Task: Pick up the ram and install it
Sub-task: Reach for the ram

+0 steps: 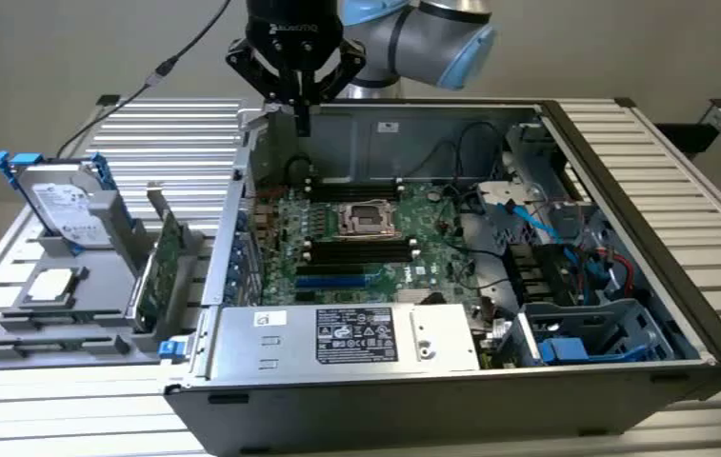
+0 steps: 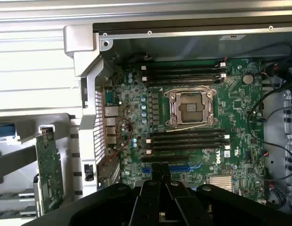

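Observation:
My gripper (image 1: 302, 126) hangs shut over the far left corner of the open computer case (image 1: 627, 190), with nothing visible between its fingers. In the wrist view the gripper (image 2: 160, 165) points down at the green motherboard (image 2: 136, 113). Long black slots (image 2: 183, 71) lie on one side of the CPU socket (image 2: 191, 107) and more black slots (image 2: 188, 140) on the other; all look dark. No long narrow green ram stick can be told apart. The green board (image 1: 163, 267) upright in the grey rack outside the case is the wider expansion card (image 2: 48, 174) with a metal bracket.
A hard drive (image 1: 62, 205) in a blue frame stands in the grey rack (image 1: 30, 324) at the exterior view's left. The power supply (image 1: 348, 335) fills the case's near side. Cables and a drive cage (image 1: 583, 333) crowd the exterior view's right of the case.

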